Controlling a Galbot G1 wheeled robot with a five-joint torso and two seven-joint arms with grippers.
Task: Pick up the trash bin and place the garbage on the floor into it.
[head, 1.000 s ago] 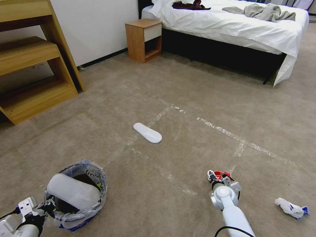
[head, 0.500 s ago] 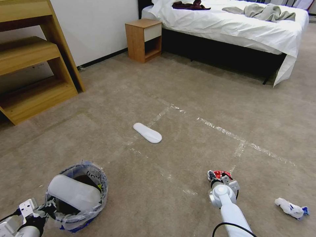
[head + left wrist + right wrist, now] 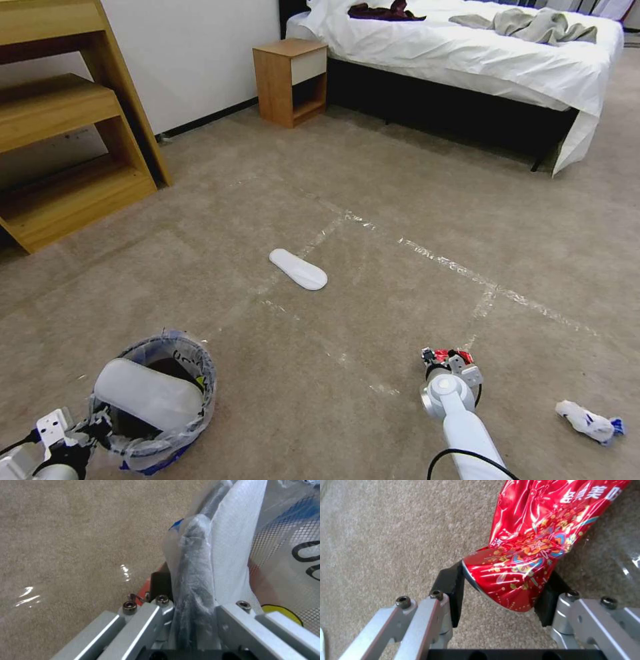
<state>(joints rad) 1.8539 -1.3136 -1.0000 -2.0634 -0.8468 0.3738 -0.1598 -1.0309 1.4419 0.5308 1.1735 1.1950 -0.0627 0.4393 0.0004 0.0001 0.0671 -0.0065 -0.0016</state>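
Note:
The trash bin (image 3: 202,373), lined with a crinkled clear bag, sits at the near left of the floor (image 3: 373,313). A white insole (image 3: 147,393) lies across its mouth. My left gripper (image 3: 93,424) is shut on the near rim; the left wrist view shows its fingers (image 3: 160,585) pinching the bag-covered rim (image 3: 196,562). At the near right, my right gripper (image 3: 445,359) is shut on a crushed red can (image 3: 440,353). In the right wrist view its black pads (image 3: 451,590) press both sides of the can (image 3: 513,575). Other garbage: another white insole (image 3: 298,269) and crumpled white paper (image 3: 587,421).
A wooden shelf unit (image 3: 67,127) stands at the left, with a nightstand (image 3: 291,80) and a bed (image 3: 467,60) at the back. Shiny tape lines (image 3: 467,270) cross the carpet. Open carpet lies between the bin and the can.
The bin and my left gripper have sunk slightly in the view, toward me. My right wrist has shifted a little to the left, with the can still between its pads.

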